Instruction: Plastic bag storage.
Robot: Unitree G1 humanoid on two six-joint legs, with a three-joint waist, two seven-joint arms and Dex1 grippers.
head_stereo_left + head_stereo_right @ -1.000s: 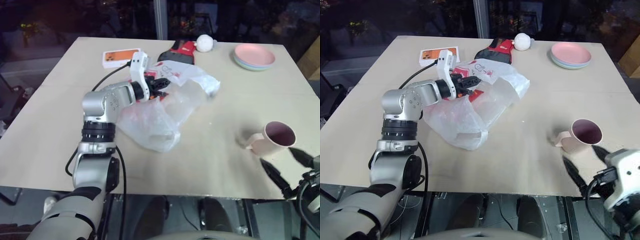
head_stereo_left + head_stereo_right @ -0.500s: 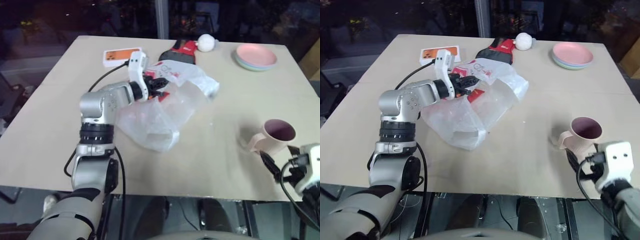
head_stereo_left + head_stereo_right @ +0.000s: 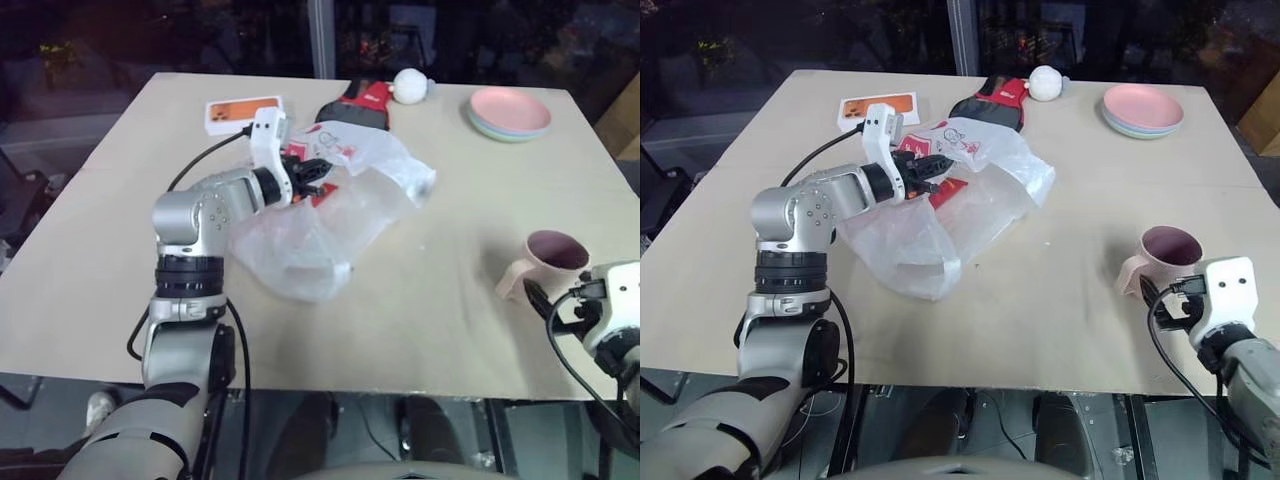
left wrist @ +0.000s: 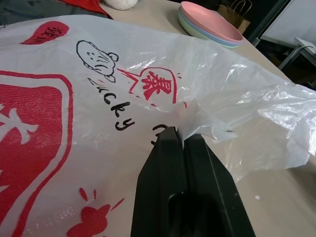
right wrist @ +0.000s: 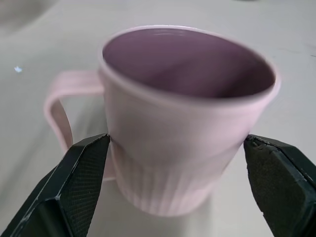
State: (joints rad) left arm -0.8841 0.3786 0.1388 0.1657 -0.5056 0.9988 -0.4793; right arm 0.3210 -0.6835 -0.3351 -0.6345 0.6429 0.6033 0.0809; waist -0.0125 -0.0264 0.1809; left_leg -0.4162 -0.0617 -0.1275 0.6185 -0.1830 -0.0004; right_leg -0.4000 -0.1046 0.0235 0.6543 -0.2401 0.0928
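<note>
Pinching plastic bag (image 4: 98, 98) film, left gripper (image 4: 180, 140); right gripper (image 5: 180, 163) wide around pink cup (image 5: 182, 118).

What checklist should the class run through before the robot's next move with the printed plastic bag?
1. Left pincer shut on the translucent white plastic bag with red print: ok.
2. Right pincer open, fingers either side of the pink ribbed plastic mug: ok.
3. Mug gripped: not ok.
4. Mug upright, empty: ok.
5. Bag lifted clear of the beige table: not ok.
6. Storage place for the bag: cannot tell.
</note>
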